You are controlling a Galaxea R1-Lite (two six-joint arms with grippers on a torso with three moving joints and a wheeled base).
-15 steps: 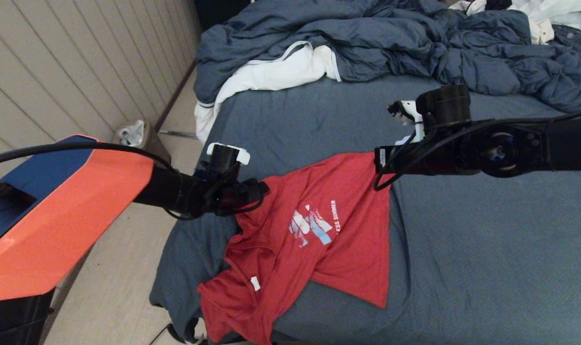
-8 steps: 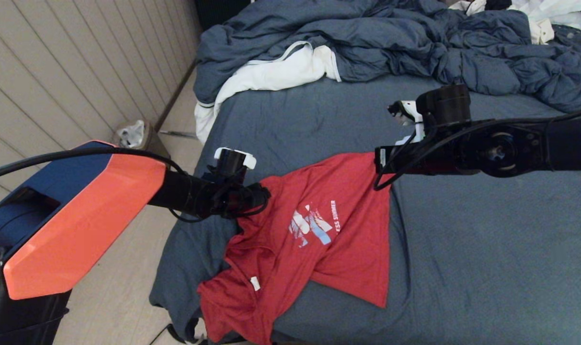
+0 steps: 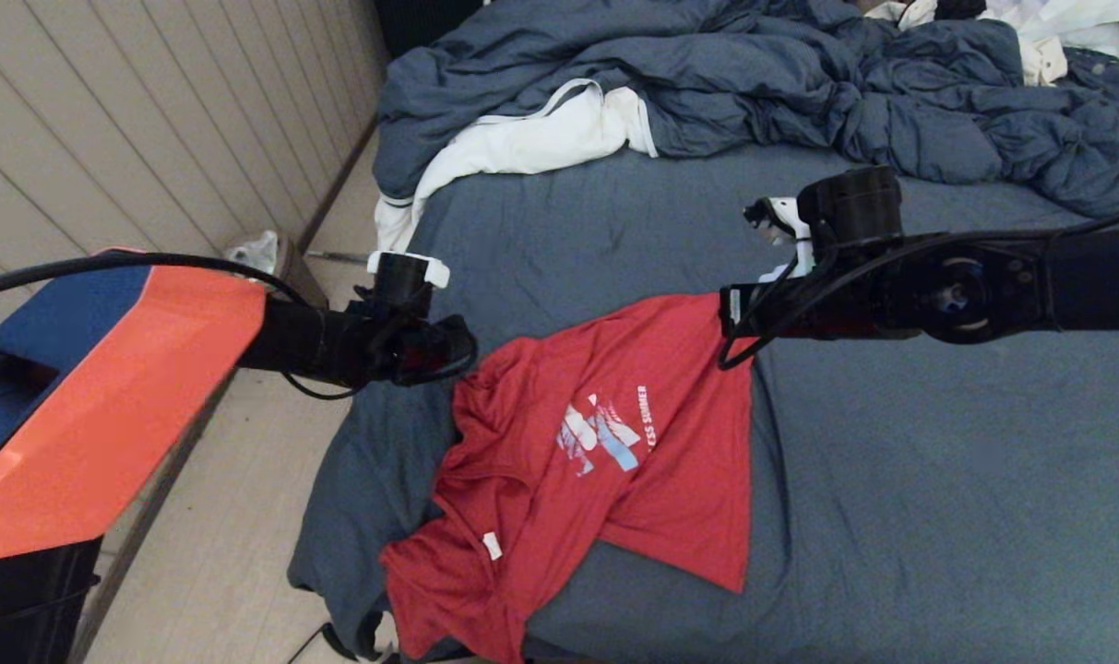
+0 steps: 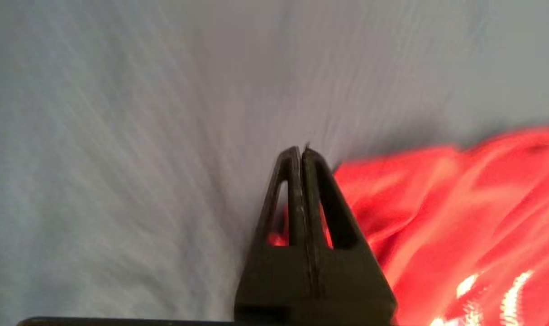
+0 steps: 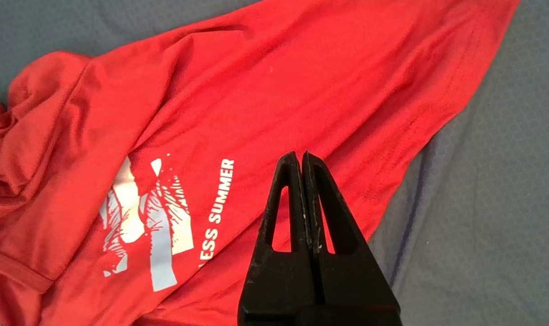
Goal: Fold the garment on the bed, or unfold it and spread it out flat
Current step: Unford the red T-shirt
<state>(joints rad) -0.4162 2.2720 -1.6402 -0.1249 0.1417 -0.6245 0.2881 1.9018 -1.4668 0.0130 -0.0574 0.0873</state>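
Right now the red garment (image 3: 596, 461) lies rumpled near the left edge of the bed (image 3: 937, 516), with its lowest part hanging over the near left corner. Its print faces up, and one part is folded over. Its long way runs from that near left corner up toward the middle of the bed. The left gripper (image 4: 301, 151) is up above the sheet by the left edge, just beside the shirt's far left bunched corner. Its two fingers are pressed together and pinch nothing. The right gripper (image 5: 301, 156) hangs over the shirt's far right side, close to its straight edge, and its fingers are pressed together with nothing in them too. The shirt is not flat yet. The far left corner is nearest the left arm, so that arm looks best placed to grab it and pull it out toward the left edge.
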